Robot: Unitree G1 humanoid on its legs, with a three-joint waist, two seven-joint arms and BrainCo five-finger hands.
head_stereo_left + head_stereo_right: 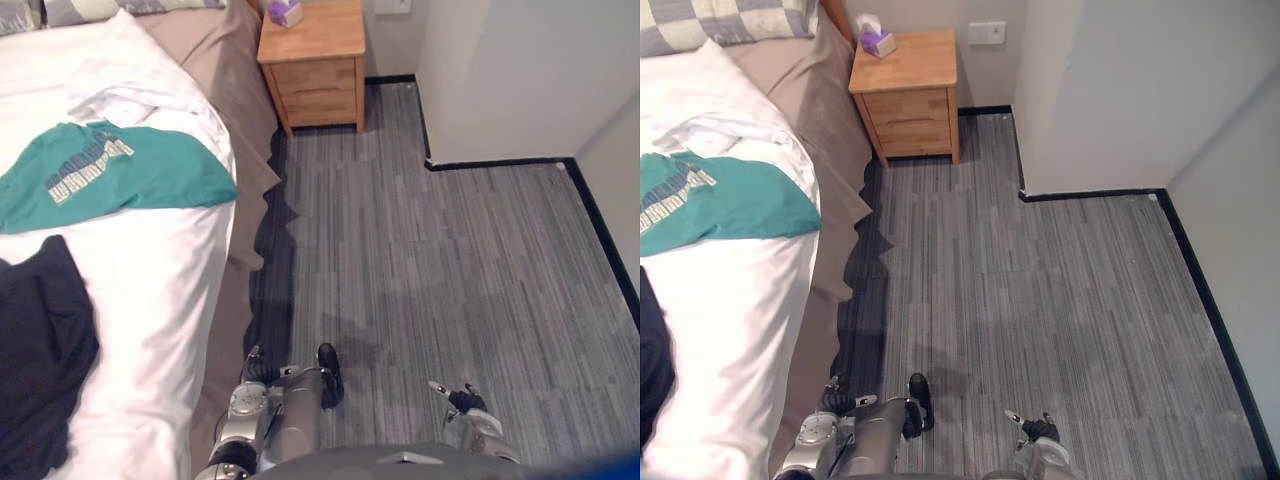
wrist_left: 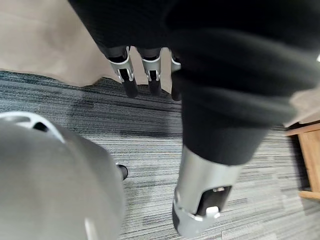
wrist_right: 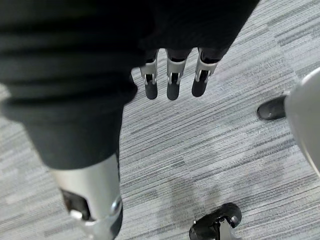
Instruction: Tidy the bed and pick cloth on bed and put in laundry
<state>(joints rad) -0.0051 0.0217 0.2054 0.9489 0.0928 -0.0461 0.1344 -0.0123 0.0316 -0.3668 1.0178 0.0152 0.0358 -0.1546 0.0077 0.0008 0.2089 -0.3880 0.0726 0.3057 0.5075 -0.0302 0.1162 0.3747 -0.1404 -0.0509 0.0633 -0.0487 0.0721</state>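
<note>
On the white-sheeted bed (image 1: 150, 290): teal printed T-shirt (image 1: 130, 180) spread flat, black crumpled garment (image 1: 40, 340) just beside it. Left hand (image 2: 151, 75) and right hand (image 3: 172, 77) over grey striped carpet (image 1: 450, 260), fingers straight, both empty. Wooden nightstand (image 1: 315, 65) at bedhead.

A wooden nightstand (image 1: 315, 62) (two drawers) stands on grey striped carpet (image 1: 450, 280); a purple tissue box (image 1: 286, 12) sits on top of it.

A bedroom. A bed (image 1: 150, 290) with white bedding fills the left. A wooden nightstand (image 1: 314, 65) stands at top centre on grey carpet (image 1: 450, 280).
</note>
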